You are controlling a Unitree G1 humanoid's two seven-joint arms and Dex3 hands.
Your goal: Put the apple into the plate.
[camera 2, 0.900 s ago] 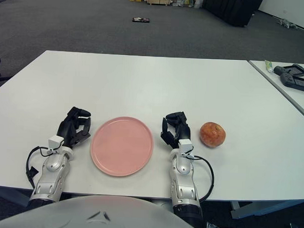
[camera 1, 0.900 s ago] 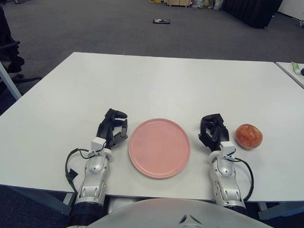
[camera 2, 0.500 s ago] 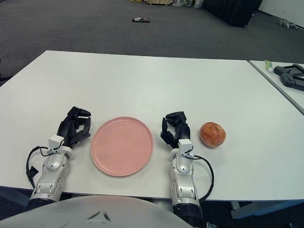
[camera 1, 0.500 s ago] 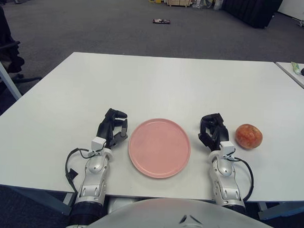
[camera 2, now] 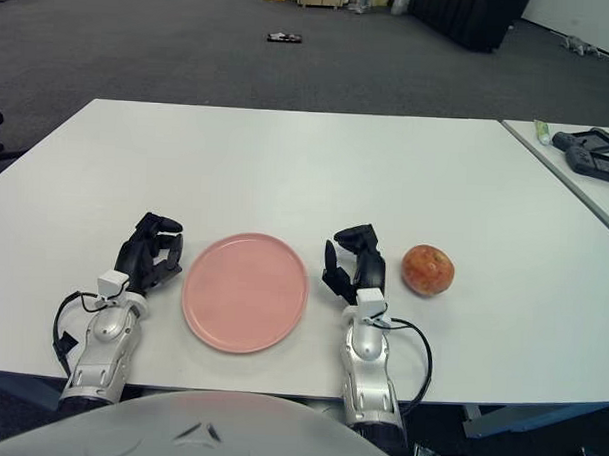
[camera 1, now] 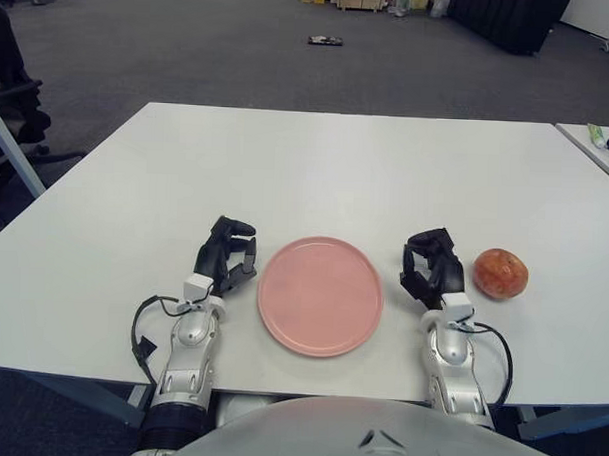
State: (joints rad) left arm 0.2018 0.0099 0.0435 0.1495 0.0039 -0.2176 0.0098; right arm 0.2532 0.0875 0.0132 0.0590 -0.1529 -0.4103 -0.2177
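A red-orange apple (camera 1: 500,273) lies on the white table (camera 1: 317,168), right of my right hand. A round pink plate (camera 1: 320,295) lies empty at the front middle of the table. My right hand (camera 1: 430,266) sits between the plate and the apple, a small gap from the apple, fingers curled and holding nothing. My left hand (camera 1: 227,254) rests on the table just left of the plate, fingers curled and empty.
A second table edge at the far right carries a dark device (camera 2: 591,158) and a small green-and-white item (camera 2: 541,131). A chair (camera 1: 14,98) stands off the table's left side. Grey carpet floor lies beyond the far edge.
My right hand has lifted slightly and shifted a little to the right, toward the apple. The left hand, plate and apple have not moved.
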